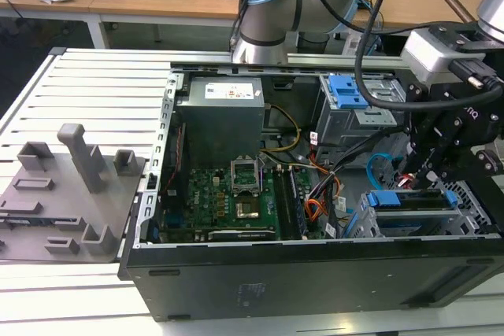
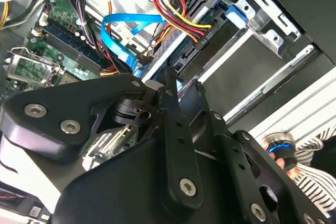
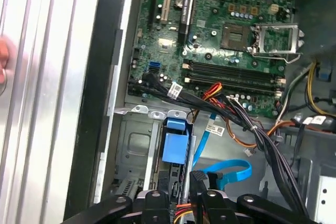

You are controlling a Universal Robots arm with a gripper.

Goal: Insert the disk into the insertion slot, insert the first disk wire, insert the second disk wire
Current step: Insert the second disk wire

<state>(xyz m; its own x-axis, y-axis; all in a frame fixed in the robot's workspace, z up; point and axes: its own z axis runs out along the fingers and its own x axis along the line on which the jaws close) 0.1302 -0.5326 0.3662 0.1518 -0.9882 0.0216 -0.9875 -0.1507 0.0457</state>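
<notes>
With the blue-framed silver disk (image 1: 409, 201) seated in its perforated grey cage (image 1: 370, 222), my claw (image 1: 417, 175), part open and empty with a black wire plug (image 2: 185, 59) beyond its fingertips, must press that plug squarely into the disk's far edge.

power supply sticker (image 1: 231, 90): white, on the grey power supply box in the exterior view; its print is too small to read.
cable tags (image 3: 175, 89): white tags with black print on the black wire bundle in the first wrist view; not legible.
power plug (image 2: 202, 35): short white lettering on the black plug of the red, yellow and black wires in the second wrist view; too blurred to make out.
motherboard (image 3: 231, 30): fine white markings beside sockets and slots; unreadable.
gripper (image 1: 415, 177): pale lettering on the black body above it, cut off at the exterior view's right edge.
</notes>
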